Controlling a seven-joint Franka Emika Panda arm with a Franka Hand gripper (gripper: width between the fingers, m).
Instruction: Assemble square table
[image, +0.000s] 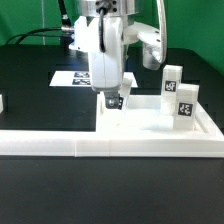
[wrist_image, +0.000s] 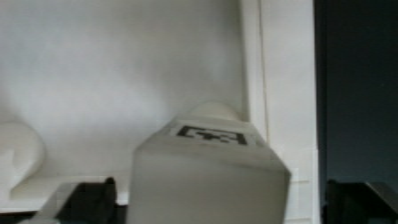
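**Leg stands on the slab, between the hand's jaws**

At the exterior frame's centre the hand (image: 113, 101) hangs over the slab (image: 150, 122), its jaws set on either side of a leg (image: 113, 102) with a tag on its side (whether they grip it, I cannot tell). Two more legs (image: 171, 78) (image: 186, 102) stand upright at right. The wall (image: 110, 148) crosses the lower frame; the marker board (image: 72, 77) lies upper left on the table (image: 40, 95).
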